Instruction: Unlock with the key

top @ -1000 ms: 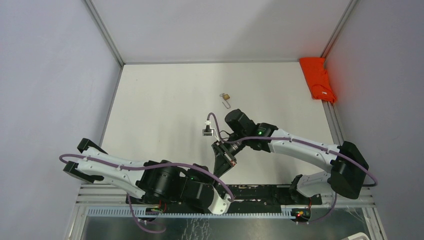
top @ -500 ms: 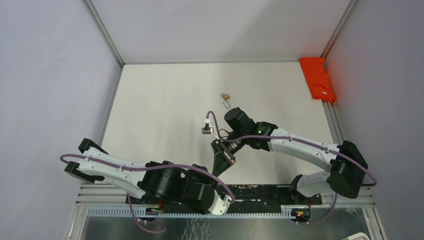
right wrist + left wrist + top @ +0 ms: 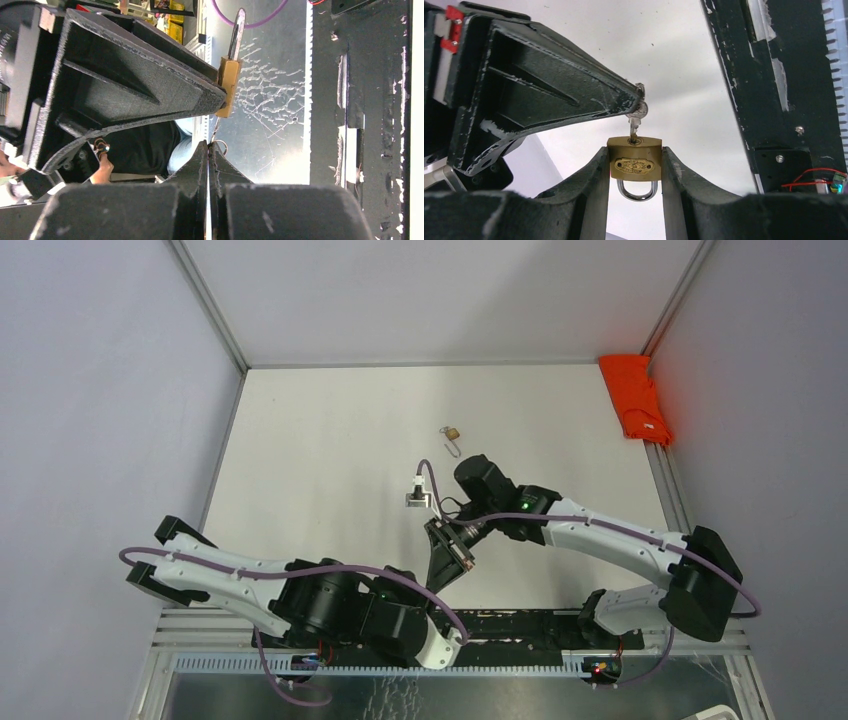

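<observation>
Left gripper (image 3: 634, 159) is closed narrow on a brass padlock (image 3: 634, 150), one finger pressed against each side of the body. It holds the lock up off the table (image 3: 330, 440) at the near middle, just ahead of the arm bases.

- Keyway end faces up in the left wrist view and the steel shackle (image 3: 637, 189) hangs below, seated in the body.
- Oval embossed badge (image 3: 634, 166) on the lock face. It carries lettering, but too small to read. No other writing is legible anywhere.
- Right gripper (image 3: 208, 146) has its fingers pinched together on the head of a silver key (image 3: 636, 120). The blade points down into the keyway, tip inside. A small ring sits at the key head.
- Far across the table, well apart from the grippers, lies a small brass item with a wire loop (image 3: 452, 432). What it is cannot be told.
- Orange-red cloth (image 3: 636, 398) lies at the far right edge.

Against the earlier top views:
- The right arm's elbow and shoulder sit a touch further right, and its wrist camera has moved slightly up.
- The meeting point of the two grippers has not shifted.
- Left arm is nearly unchanged.
- Cloth and the small brass item are where they were.
</observation>
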Robot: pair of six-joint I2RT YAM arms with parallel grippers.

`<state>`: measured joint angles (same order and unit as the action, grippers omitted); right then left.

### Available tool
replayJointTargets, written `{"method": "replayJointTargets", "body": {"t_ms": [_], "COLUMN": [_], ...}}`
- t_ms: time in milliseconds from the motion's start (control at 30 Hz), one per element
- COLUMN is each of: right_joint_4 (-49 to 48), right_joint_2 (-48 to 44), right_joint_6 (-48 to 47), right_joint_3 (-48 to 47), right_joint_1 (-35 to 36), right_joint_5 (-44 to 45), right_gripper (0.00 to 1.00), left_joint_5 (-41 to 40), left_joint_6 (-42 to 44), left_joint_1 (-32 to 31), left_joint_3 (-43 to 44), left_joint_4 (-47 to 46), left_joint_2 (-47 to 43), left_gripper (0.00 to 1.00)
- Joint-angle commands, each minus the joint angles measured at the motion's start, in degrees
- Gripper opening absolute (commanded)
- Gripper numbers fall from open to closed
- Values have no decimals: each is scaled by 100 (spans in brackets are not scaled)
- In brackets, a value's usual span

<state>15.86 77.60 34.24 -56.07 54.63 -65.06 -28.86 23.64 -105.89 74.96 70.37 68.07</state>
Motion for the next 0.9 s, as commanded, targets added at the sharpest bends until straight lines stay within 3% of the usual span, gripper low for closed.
{"method": "replayJointTargets", "body": {"t_ms": [0,167,867], "right_joint_4": [-850,-1245,-1004], "right_joint_2": [-320,-587,-615], "right_joint_6": [-51,193,9], "right_joint_3": [183,460,88], "right_joint_1": [-59,-114,-414], "right_joint_5": [522,661,447], "right_gripper": [0,0,0], "left_joint_5": [-133,-148,-36], "left_joint_6": [37,1,89], "left_joint_1": [-90,-84,-87], "left_joint_3": [393,392,339], "left_joint_4": [-889,-893,-900], "left_joint_2": [93,105,158], "left_gripper": [2,2,2]}}
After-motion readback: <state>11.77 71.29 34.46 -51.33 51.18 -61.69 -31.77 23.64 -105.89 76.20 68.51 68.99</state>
